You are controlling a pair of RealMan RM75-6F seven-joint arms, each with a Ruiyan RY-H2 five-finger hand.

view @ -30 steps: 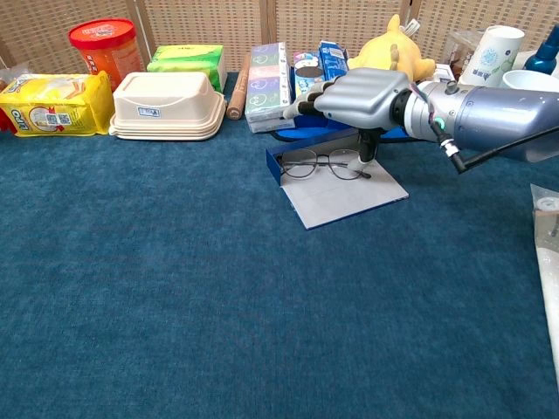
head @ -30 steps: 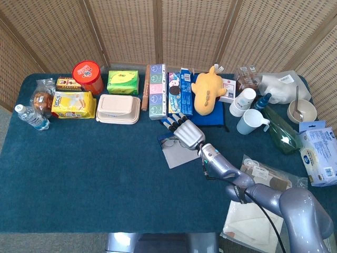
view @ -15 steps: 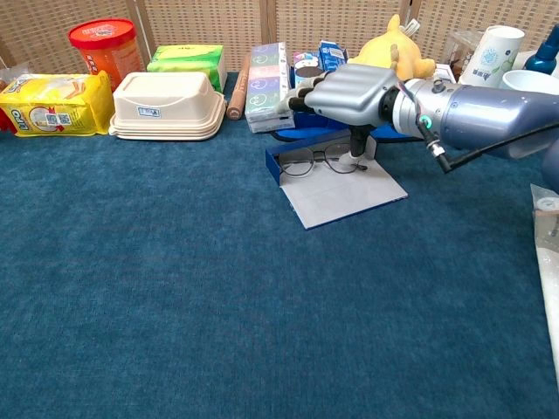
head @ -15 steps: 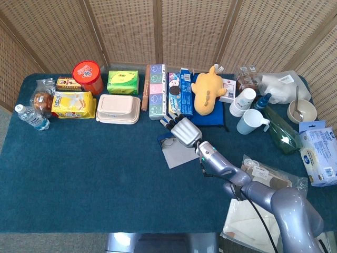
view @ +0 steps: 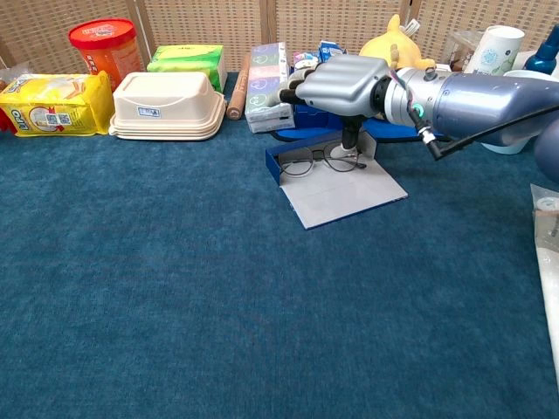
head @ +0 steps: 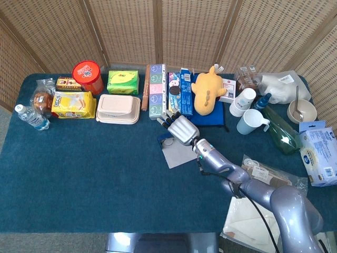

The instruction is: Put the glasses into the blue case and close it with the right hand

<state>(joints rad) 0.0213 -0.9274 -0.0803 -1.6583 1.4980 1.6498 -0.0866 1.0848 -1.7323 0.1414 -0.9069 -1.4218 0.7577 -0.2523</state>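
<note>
The blue case (view: 273, 166) lies open in the middle of the table, its grey lid flap (view: 345, 196) spread flat toward me. The thin-framed glasses (view: 316, 161) lie in the case's tray. My right hand (view: 342, 80) hovers palm down over them with its fingers stretched out toward the back row. Its thumb (view: 351, 140) points down and touches the right side of the glasses. In the head view the right hand (head: 180, 129) covers the back right part of the case (head: 176, 156), and the glasses (head: 167, 141) peek out at its left. My left hand is in neither view.
Behind the case stand snack boxes (view: 267, 77), a blue carton (view: 332, 52) and a yellow plush toy (view: 393, 48). A beige lunch box (view: 168, 105) is to the left, with cups (head: 247, 120), a bowl (head: 301, 110) and bags (head: 266, 176) to the right.
My right hand has moved a little to the left.
</note>
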